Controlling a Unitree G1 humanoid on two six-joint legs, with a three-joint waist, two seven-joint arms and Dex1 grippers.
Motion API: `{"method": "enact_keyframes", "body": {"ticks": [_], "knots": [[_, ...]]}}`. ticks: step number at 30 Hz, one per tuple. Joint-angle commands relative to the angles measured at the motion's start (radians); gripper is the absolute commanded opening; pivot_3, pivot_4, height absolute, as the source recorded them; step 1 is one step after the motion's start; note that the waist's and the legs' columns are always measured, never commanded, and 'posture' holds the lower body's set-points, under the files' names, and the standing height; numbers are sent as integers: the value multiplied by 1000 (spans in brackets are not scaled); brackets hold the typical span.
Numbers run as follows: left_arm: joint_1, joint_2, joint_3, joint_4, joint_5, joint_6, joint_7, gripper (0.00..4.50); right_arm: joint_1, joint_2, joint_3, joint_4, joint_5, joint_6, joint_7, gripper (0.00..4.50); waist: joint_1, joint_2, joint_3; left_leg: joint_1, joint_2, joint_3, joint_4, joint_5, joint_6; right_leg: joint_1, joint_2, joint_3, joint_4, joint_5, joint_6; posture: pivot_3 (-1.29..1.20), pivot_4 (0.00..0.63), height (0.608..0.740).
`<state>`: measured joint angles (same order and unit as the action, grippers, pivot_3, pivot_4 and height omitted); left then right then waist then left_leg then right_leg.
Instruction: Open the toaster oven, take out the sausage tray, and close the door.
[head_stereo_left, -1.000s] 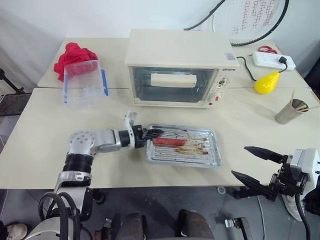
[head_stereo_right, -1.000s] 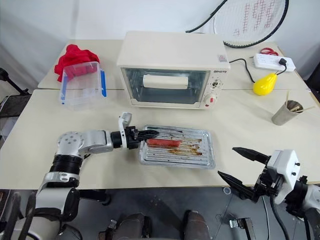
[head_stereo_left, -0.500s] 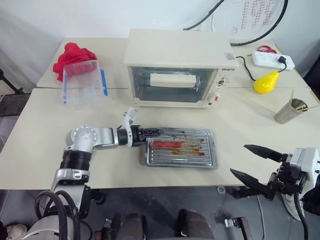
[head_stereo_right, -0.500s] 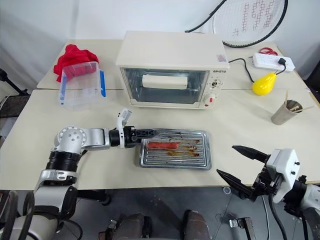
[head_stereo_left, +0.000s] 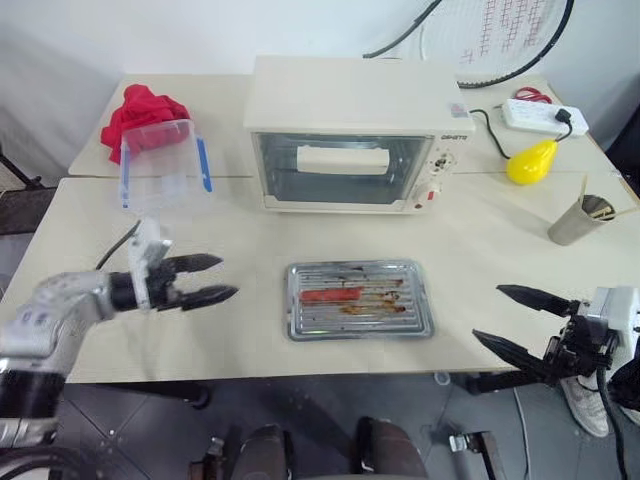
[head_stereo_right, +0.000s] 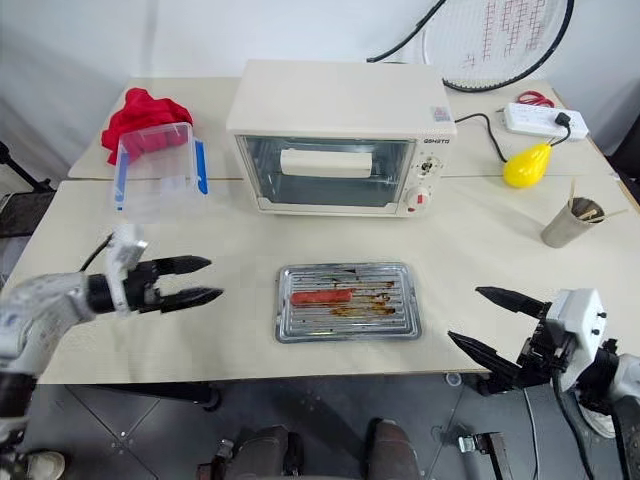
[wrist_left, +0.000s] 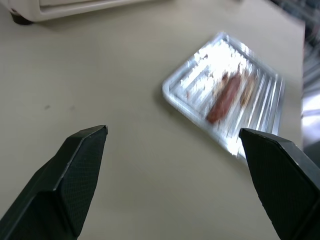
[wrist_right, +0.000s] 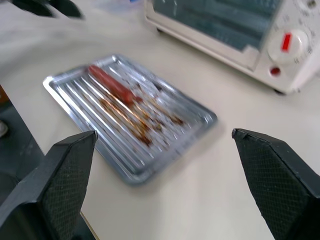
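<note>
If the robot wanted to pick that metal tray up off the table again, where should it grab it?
Probably by the raised rim of a short end. The sausage tray lies flat, so only its thin lip offers an edge to pinch. The left gripper stands open beside its left end, so coming in low from that side looks easiest, clear of the sausage.

We take this for a staged test room, not a real kitchen. Two plain cream tabletops (head_stereo_left: 500, 250) stand pushed together before a bare white wall (head_stereo_left: 200, 35). A toaster oven (head_stereo_left: 355, 135) shares them with unrelated things: a white power strip (head_stereo_left: 535, 113), a clear plastic box (head_stereo_left: 160, 165) with blue clips, a red cloth (head_stereo_left: 140, 108), a yellow pear-shaped thing (head_stereo_left: 531, 163) and a metal cup (head_stereo_left: 583, 221). A racket (head_stereo_left: 490, 35) leans on the wall.
</note>
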<state>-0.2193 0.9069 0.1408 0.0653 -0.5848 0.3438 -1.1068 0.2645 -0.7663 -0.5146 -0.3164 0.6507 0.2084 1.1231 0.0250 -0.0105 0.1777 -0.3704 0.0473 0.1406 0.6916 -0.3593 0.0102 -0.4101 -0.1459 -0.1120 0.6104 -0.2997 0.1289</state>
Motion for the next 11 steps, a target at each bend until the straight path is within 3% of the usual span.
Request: {"method": "enact_keyframes", "body": {"ticks": [1,5,11], "knots": [[78,10,85,11,60,-224,-99,4477,-29,-30,0,58,-22,-58,63,4500,-2,0,0,0,0,1,0,0,0,0,0,1,0,0,0,0,150,740],[131,-21,155,16,51,-299,-105,4477,-80,-28,19,96,-26,-71,82,4500,-2,0,0,0,1,1,0,0,1,-1,-2,1,2,0,0,0,150,740],[217,-78,216,-100,1,-263,-69,4477,-125,-10,49,112,-25,-70,80,4500,-2,0,0,1,1,3,0,-1,3,-1,-2,1,2,0,0,0,150,740]]}}
